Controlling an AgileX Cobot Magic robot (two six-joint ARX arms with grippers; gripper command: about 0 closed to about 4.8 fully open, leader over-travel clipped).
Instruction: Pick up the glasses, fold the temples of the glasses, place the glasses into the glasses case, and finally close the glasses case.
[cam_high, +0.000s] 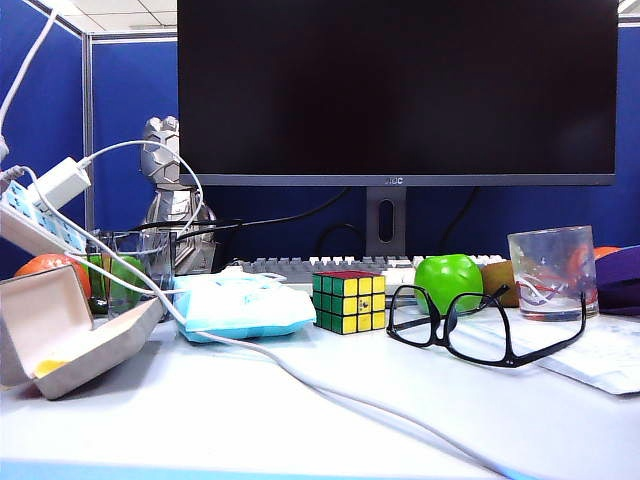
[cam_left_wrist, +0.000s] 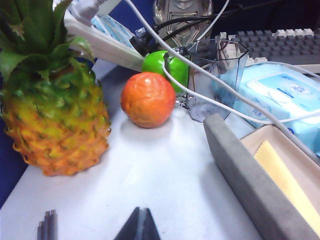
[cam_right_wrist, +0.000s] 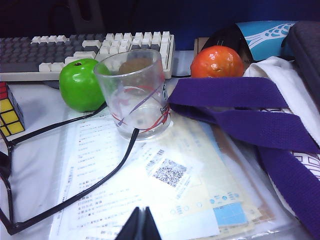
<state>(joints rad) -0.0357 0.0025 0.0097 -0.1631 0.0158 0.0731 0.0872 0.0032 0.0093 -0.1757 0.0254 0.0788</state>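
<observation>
Glasses (cam_high: 487, 326) lie untouched with both temples (cam_right_wrist: 95, 182) spread, just right of the Rubik's cube (cam_high: 349, 301); nothing of the task is done. Well left of the cube, the glasses case (cam_high: 62, 335) stands open, its yellow cloth showing. The left gripper (cam_left_wrist: 139, 226) and right gripper (cam_right_wrist: 140, 225) are both closed tight and empty, far from the cube. Picking, folding, placing and closing all remain.

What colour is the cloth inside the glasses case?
Yellow cloth inside the glasses case; left wrist view shows it best.
</observation>
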